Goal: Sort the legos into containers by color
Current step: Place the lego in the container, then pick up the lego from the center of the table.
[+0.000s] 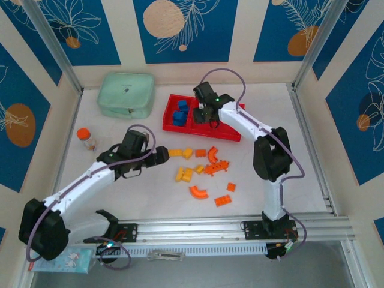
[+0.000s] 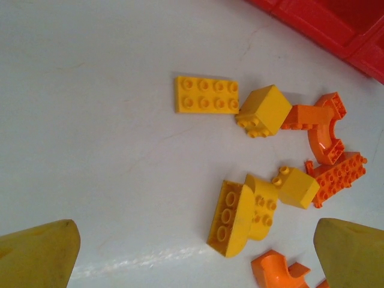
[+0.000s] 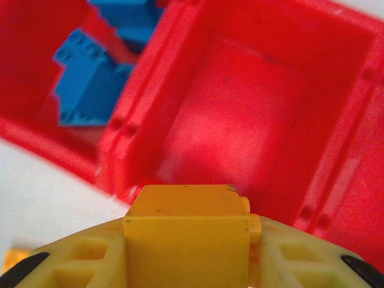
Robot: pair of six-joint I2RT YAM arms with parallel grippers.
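— Glossy moulded plastic on the red tray [image 3: 252,120], faintly scuffed inside.
— Same hard shine on the yellow bricks [image 2: 207,95]. Smooth white tabletop [image 2: 90,120], slight sheen.
— At ten o'clock, mint case [image 1: 126,93]: soft cloth, perhaps; too small to tell.
— Bare brushed metal along the rail [image 1: 240,228] at six.

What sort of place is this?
Probably a robot test booth, not a home: a white table walled by printed panels, two arms bolted to a metal rail, toy bricks and a red tray laid out.
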